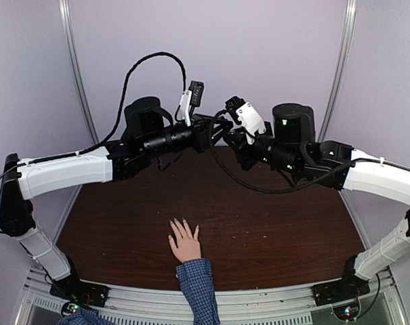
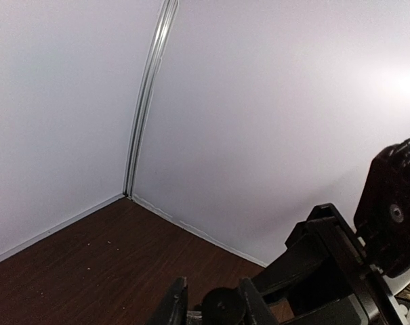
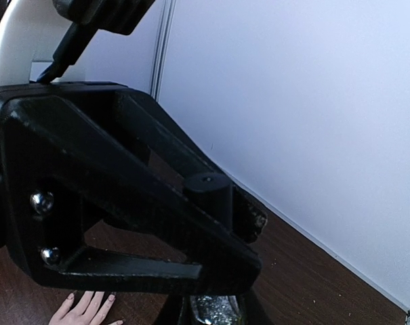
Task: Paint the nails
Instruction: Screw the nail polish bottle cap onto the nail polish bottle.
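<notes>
While your 2 arms meet high over the far side of the table (image 1: 123,230), none of the painting itself looks begun. Your left gripper (image 2: 215,308) has its fingers drawn in close on either side of a round black cap (image 3: 206,191), apparently clamped on it. Your right gripper (image 3: 211,315) sits below, its fingers flanking a glittery polish bottle (image 3: 215,309) and seemingly holding it. The right wrist view crops them, so take that grip as likely, not certain. The cap appears to sit on top of the bottle, and no brush shows in any view, so I judge you are at the opening step.

A hand (image 1: 186,245) with a blue checked cuff (image 1: 196,277) lies flat near the front edge, fingers pointing away from the bases, well apart from both grippers. Its nails (image 1: 183,222) are too small to inspect closely, but nothing on them reads as polish.

Left to do, by my reading: free the cap, bring the brush down to the hand, and coat every nail.
</notes>
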Motion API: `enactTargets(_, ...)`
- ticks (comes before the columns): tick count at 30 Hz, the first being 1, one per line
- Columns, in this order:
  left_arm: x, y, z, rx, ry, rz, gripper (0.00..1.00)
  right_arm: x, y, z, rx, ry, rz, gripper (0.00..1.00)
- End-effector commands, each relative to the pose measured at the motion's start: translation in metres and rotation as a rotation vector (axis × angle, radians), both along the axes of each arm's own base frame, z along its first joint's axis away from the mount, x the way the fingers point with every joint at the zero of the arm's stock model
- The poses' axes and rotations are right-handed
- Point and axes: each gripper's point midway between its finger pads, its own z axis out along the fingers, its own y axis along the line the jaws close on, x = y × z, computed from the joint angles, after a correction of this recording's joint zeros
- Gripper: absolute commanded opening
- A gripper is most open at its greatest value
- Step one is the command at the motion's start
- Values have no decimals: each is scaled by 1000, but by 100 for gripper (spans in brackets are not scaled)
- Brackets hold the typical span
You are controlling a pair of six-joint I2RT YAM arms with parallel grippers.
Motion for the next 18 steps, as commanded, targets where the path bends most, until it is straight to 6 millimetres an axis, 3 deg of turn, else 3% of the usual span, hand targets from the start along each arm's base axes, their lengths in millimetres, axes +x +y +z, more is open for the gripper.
enactTargets(1,12,2,15,-51,-7,50,24,1,-3,19,47,-31,-32,0)
enactTargets(3,11,0,13,-53,-5,38,18,0,-2,21,53,-33,-27,0)
enactTargets(6,4,-1,13,-46,-31,3,0,-7,2,23,51,-40,30,0)
enactTargets(11,-25,1,20,-20,-123,-140,0,-26,6,33,81,-36,200,0)
enactTargets(18,-82,2,28,-7,-235,-477,0,-66,17,49,118,-13,491,0)
